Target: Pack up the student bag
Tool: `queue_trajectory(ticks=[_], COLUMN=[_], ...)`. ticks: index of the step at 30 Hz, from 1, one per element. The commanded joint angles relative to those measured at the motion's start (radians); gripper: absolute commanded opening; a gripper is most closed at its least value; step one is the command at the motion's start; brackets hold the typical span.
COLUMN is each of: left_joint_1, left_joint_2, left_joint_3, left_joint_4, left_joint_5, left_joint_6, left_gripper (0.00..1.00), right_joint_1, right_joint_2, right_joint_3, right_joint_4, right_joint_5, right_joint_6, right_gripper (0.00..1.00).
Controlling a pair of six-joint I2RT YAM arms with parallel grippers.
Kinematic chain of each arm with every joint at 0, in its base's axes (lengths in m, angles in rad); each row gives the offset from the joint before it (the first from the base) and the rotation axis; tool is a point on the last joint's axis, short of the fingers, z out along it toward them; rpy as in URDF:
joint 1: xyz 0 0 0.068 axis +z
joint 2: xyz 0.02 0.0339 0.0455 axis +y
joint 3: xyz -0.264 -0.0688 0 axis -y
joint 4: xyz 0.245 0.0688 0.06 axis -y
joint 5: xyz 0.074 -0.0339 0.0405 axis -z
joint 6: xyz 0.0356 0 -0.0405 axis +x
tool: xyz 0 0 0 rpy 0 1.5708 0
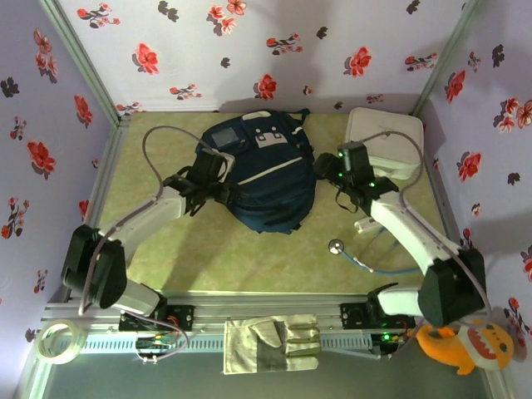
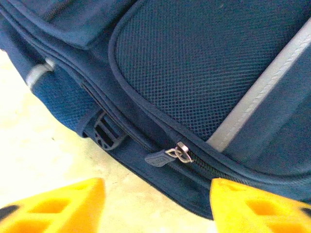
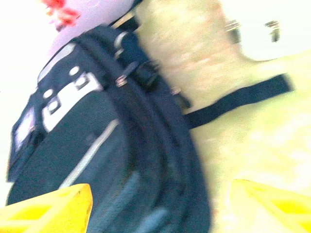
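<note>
top external | student bag (image 1: pixel 268 187) centre | white case (image 1: pixel 384 137) right | glove (image 1: pixel 270 342) near edge

Navy student bag (image 1: pixel 274 195) with white stripes, white case (image 1: pixel 382 120), lilac walls (image 1: pixel 332 25) with red flowers

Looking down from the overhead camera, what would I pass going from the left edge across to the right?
roll of tape → student bag → white zip case → orange plush toy
</note>
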Motion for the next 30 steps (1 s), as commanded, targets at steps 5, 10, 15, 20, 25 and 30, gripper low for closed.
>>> queue_trajectory(ticks=[5,10,15,20,25,30], left_joint_1=[0.022,0.034,0.035,0.035,0.035,0.034], left_joint_2=[-0.155,-0.2,-0.232,-0.24,-0.235,-0.231], left_joint_3=[-0.015,-0.026,-0.06,-0.066,-0.065,-0.064], left_joint_4=[-0.018,-0.004,0.033,0.03,0.033,0.036], left_joint_5=[-0.079,-0.083,-0.082,-0.073,-0.045,-0.03], left_joint_6=[-0.043,-0.043,-0.036,-0.027,-0.016,-0.01], left_gripper=[0.86,0.96,1.0,1.0,1.0,1.0], right_joint_1=[-0.082,-0.11,-0.116,-0.122,-0.122,-0.122], right_joint_2=[-0.06,-0.07,-0.036,0.026,0.077,0.145], right_joint_3=[-0.186,-0.276,-0.33,-0.333,-0.311,-0.289], right_joint_4=[-0.229,-0.211,-0.157,-0.127,-0.118,-0.136], right_joint_5=[0.182,0.19,0.182,0.204,0.254,0.267], right_joint_6=[0.124,0.236,0.341,0.372,0.352,0.368], right_gripper=[0.79,0.79,0.79,0.73,0.67,0.66])
